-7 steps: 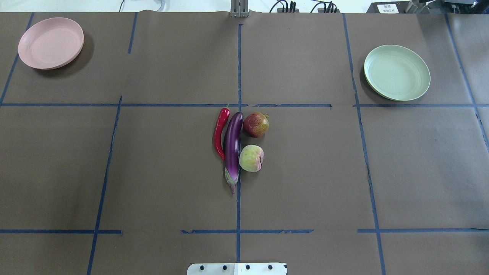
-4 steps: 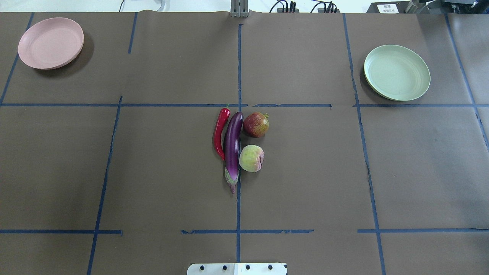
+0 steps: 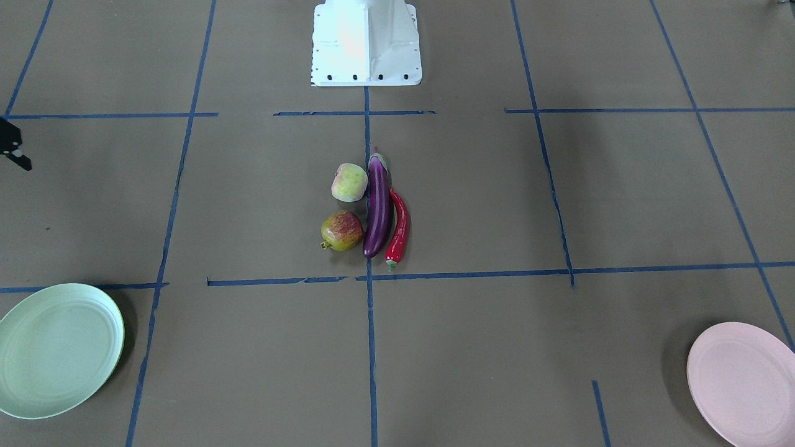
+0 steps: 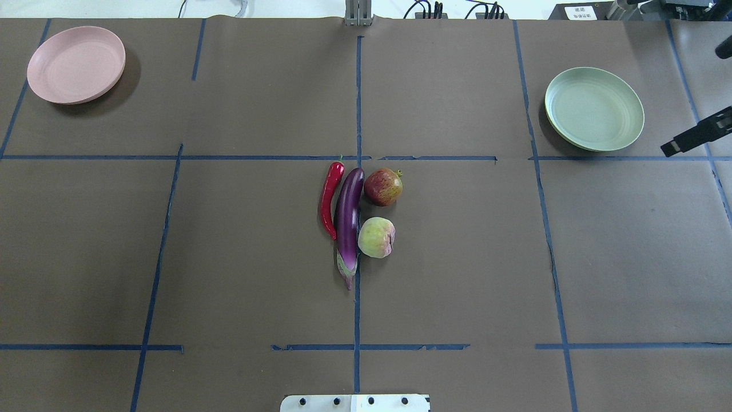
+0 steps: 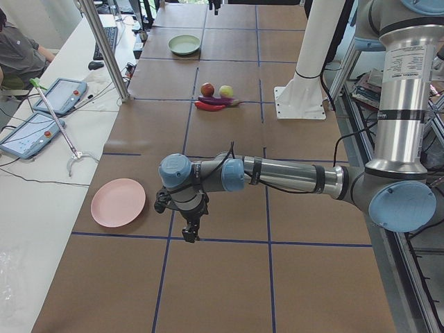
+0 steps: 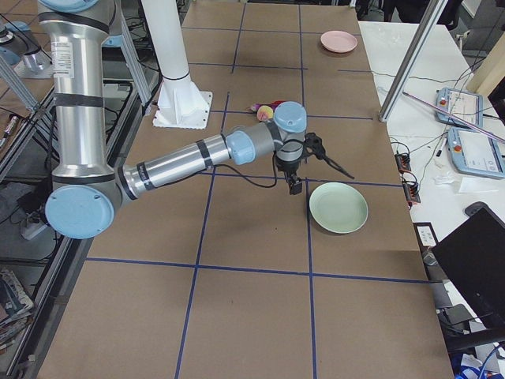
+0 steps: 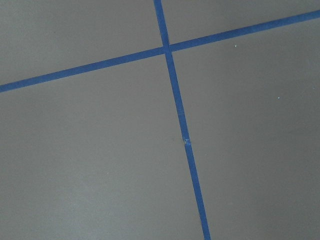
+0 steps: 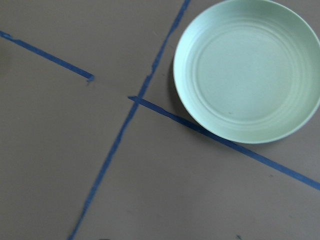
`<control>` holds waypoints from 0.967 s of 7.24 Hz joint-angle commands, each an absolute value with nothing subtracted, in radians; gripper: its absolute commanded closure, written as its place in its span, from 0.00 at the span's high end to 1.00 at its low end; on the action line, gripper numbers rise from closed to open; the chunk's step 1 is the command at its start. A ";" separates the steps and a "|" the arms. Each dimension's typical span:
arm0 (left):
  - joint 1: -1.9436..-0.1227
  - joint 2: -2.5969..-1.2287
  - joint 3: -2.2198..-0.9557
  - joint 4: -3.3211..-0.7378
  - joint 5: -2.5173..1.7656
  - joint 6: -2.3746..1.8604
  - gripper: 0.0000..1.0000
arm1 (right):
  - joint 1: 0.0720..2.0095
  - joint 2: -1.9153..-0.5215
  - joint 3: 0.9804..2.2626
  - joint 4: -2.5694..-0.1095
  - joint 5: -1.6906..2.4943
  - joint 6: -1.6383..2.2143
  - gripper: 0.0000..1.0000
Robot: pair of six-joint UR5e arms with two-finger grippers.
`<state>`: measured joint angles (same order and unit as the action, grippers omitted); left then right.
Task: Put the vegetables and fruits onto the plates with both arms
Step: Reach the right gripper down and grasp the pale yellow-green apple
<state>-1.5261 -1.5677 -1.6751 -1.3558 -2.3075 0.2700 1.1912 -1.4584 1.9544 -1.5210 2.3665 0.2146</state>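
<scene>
The purple eggplant (image 4: 348, 214) lies mid-table, with the red chili (image 4: 327, 200) along its left. The pomegranate (image 4: 383, 186) and the yellow-green fruit (image 4: 376, 237) sit at its right. All four are close together. The pink plate (image 4: 76, 64) is far left and the mint green plate (image 4: 594, 109) far right, both bare. A black part of my right gripper (image 4: 695, 137) shows at the right edge, beside the green plate (image 8: 247, 70); I cannot tell if it is open or shut. My left gripper (image 5: 190, 232) hangs near the pink plate (image 5: 118, 202); it is open.
The white robot base (image 3: 366, 43) stands at the near table edge. Blue tape lines (image 4: 357, 103) grid the brown table cover. A side bench with tablets (image 5: 35, 118) and a metal post (image 5: 104, 48) runs along the table's far side.
A black part of my right gripper has come into the overhead view at the right edge, next to the green plate. The produce and plates have not moved.
</scene>
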 commanded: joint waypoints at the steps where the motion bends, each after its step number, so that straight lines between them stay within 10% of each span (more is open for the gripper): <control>1: -1.525 -1.569 -1.675 -1.358 -2.309 0.270 1.00 | 0.971 -1.234 1.951 -1.526 2.277 0.600 0.99; 7: -1.525 -1.568 -1.677 -1.356 -2.309 0.270 1.00 | 0.528 -0.788 1.587 -1.531 1.783 1.006 0.99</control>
<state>-1.5248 -1.5684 -1.6762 -1.3567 -2.3086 0.2700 0.5813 -0.8799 1.6986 -1.5305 1.8379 0.9746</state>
